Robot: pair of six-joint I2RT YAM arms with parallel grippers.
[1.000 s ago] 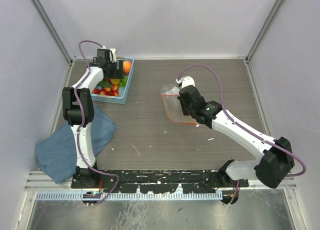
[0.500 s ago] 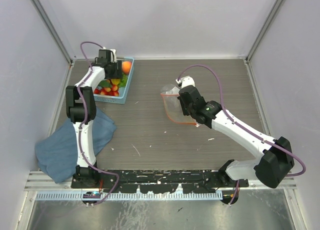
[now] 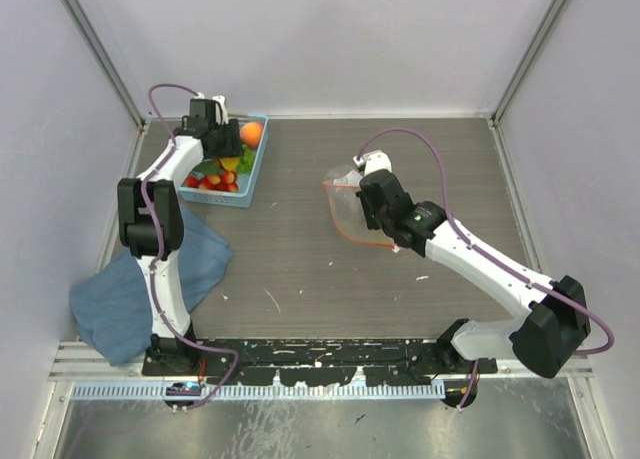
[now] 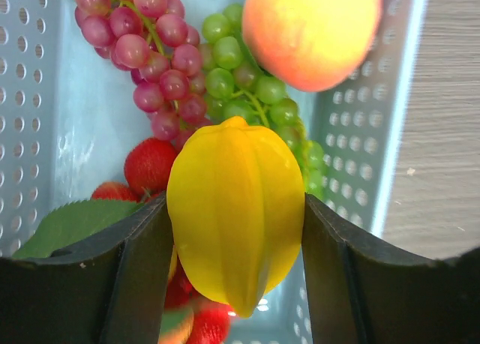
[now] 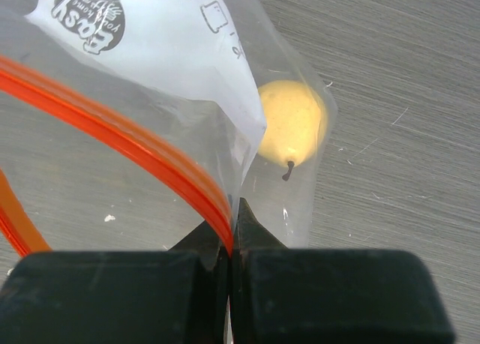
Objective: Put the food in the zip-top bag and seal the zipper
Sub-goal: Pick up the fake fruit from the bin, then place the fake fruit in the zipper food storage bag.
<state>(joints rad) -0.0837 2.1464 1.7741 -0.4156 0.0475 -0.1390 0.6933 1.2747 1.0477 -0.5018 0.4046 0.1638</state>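
My left gripper (image 4: 236,239) is shut on a yellow ribbed fruit (image 4: 236,209) and holds it over the light blue basket (image 4: 375,149). Below it lie purple grapes (image 4: 150,52), green grapes (image 4: 240,82), a peach (image 4: 311,29) and red berries (image 4: 150,164). In the top view the left gripper (image 3: 222,139) hangs over the basket (image 3: 246,195) beside the peach (image 3: 252,133). My right gripper (image 5: 232,235) is shut on the zipper (image 5: 135,145) of the clear zip-top bag (image 5: 172,52), which holds a small yellow pear-like fruit (image 5: 292,123). The bag (image 3: 348,204) lies mid-table with the right gripper (image 3: 368,211) on it.
A blue cloth (image 3: 140,284) lies crumpled at the near left by the left arm's base. The basket stands at the far left corner, close to the side wall. Bare wooden tabletop (image 3: 290,239) lies between basket and bag.
The left arm has shifted a little to the left, with its gripper staying over the basket's far end. The right gripper and the bag have barely moved.
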